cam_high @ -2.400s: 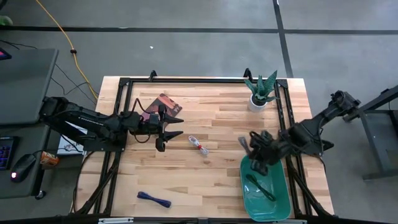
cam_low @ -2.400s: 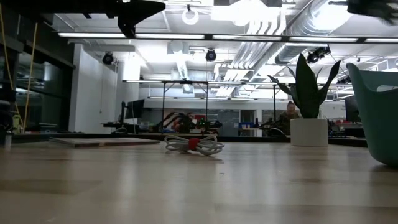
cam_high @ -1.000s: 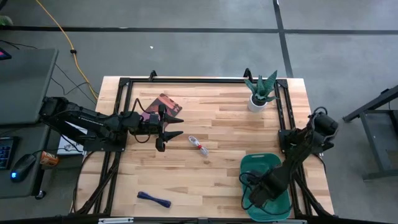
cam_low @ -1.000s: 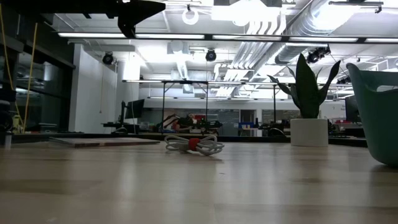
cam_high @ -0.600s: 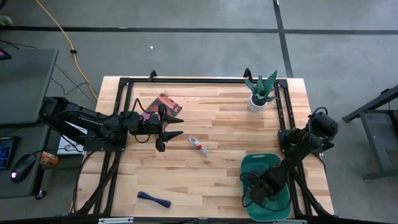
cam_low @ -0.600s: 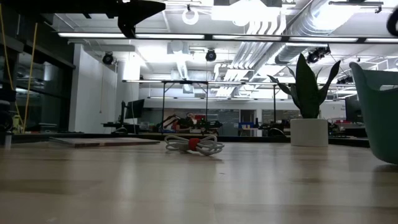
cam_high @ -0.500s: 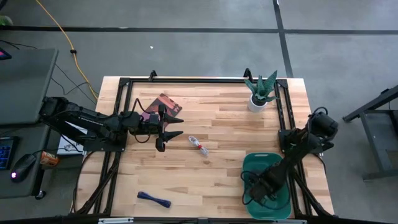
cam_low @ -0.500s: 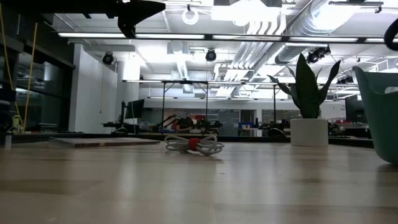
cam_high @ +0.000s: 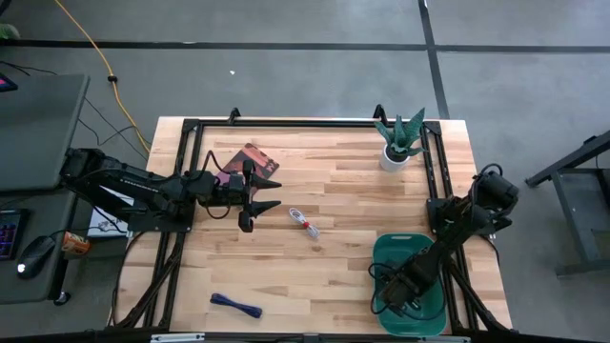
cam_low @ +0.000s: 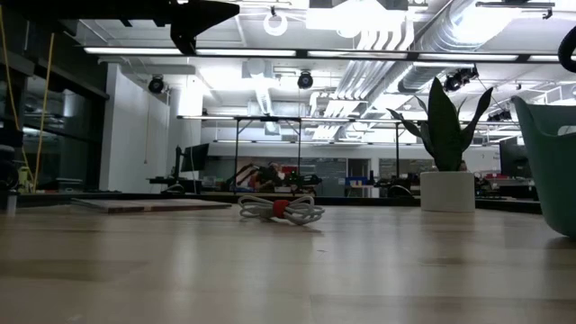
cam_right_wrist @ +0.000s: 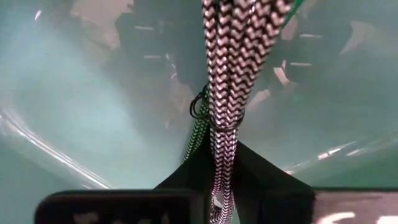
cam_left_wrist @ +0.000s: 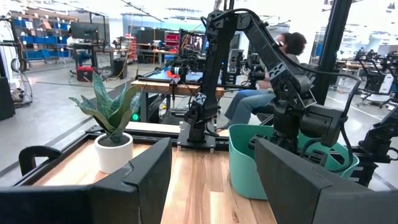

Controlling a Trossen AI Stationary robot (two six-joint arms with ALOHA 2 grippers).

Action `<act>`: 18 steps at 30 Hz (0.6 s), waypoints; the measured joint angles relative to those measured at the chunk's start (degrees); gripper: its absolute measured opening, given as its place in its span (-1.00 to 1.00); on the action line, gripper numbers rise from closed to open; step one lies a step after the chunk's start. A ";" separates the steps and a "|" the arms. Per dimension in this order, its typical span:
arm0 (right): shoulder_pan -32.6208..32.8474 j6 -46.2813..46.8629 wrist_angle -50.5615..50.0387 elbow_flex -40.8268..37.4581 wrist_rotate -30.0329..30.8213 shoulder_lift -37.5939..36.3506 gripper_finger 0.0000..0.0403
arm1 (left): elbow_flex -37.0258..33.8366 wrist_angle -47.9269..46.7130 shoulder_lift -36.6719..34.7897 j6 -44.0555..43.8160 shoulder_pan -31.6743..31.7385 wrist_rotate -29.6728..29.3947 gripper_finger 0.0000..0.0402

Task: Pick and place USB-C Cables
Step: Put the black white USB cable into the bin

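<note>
- Now the right gripper (cam_high: pixel 398 297) sits down inside the teal plastic bin (cam_high: pixel 426 250) at the near right of the tabletop (cam_high: pixel 343 200), its jaws clamped on a silver-grey braided cable bundle (cam_right_wrist: pixel 227 93), which hangs just over the bin floor in the right wrist view.
- A green cable shows faintly behind that bundle, though too blurred to place exactly.
- The white cable bundle with a red band (cam_high: pixel 304 222) lies mid-tabletop, just right of the left gripper (cam_high: pixel 262 195), whose jaws stand apart above the wood.
- The dark blue cable bundle (cam_high: pixel 235 305) lies at the near left edge, well apart from both arms.
- These bundles look light, limp and springy; I would judge a pinch across the tied middle safest, since loose loops could slip free or snag.
- Compared with the earlier high view, the right arm has swung from beside the bin's far rim to deep inside it, and the bin has shifted slightly; the left arm and the tabletop cables have not moved.
</note>
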 joint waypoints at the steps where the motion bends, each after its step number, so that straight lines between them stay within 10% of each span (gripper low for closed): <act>1: 0.00 -0.35 0.01 0.00 0.09 0.00 -0.80 | 0.00 0.00 0.00 -0.02 0.00 0.00 0.04; 18: -0.40 -1.92 -0.78 1.45 -0.28 0.09 -0.12 | 0.00 -0.38 -0.02 0.04 0.01 0.00 0.04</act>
